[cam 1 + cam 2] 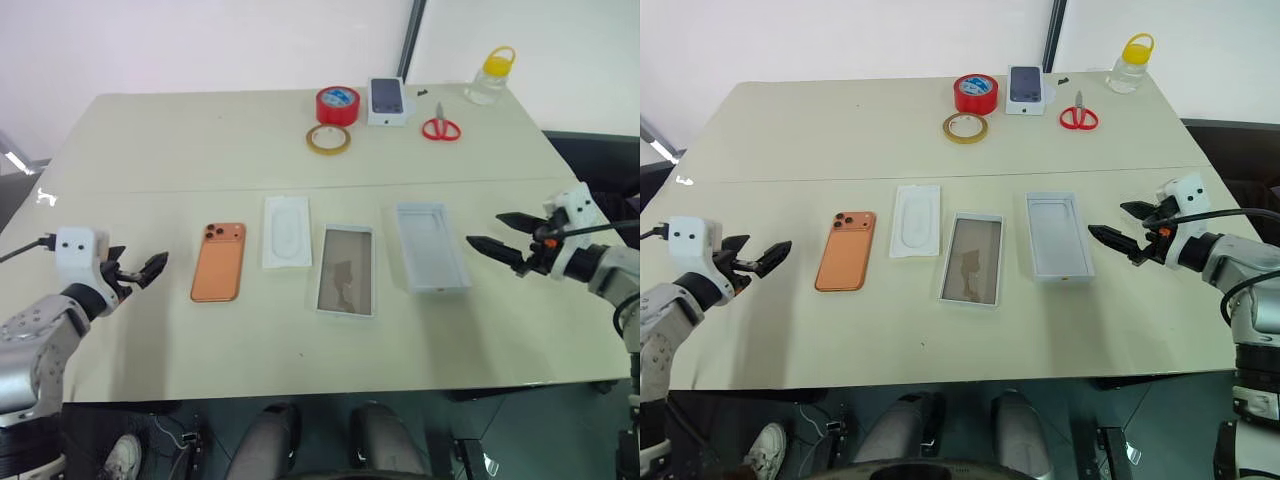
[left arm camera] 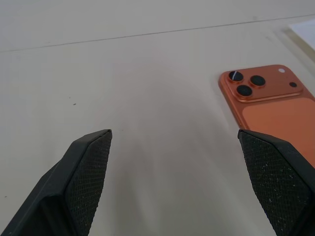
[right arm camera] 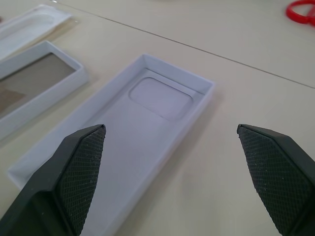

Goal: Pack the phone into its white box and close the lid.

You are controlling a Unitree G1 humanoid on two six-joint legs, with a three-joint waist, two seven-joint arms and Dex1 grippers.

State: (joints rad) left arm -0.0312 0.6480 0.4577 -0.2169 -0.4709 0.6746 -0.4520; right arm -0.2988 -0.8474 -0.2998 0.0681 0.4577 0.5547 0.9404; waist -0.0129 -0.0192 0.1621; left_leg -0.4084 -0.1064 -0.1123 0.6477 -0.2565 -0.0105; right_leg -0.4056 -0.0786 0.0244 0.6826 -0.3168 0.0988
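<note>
A pale cream bench [image 1: 150, 340] seen from above, with a robot arm at each near side. The left gripper [image 1: 143, 270] hovers at the near left with its two black fingers [image 2: 88, 167] spread wide and holding nothing, aimed toward the phone. The right gripper [image 1: 497, 235] hovers at the near right, its fingers [image 3: 81, 164] equally wide apart and empty, pointing at the lid.

Four flat items lie in a row across the middle of the bench, none touching. From left to right: the phone [image 1: 219, 261], an orange slab lying back up, its wide camera bar at the far end; a flat white card [image 1: 286, 232] with an oval outline; the white box [image 1: 346, 270], a shallow tray with a thin white rim and a glossy brownish-grey inner face, sitting a little nearer than the others; and the lid [image 1: 431, 246], a plain white shell lying open side up, just beside the right gripper.

Along the far edge sit a red tape roll [image 1: 338, 104], a thin tan tape ring [image 1: 328, 139] in front of it, a small white box [image 1: 389, 101] picturing a dark phone, red-handled scissors [image 1: 440, 126], and a clear jar [image 1: 489, 76] with a yellow lid.
</note>
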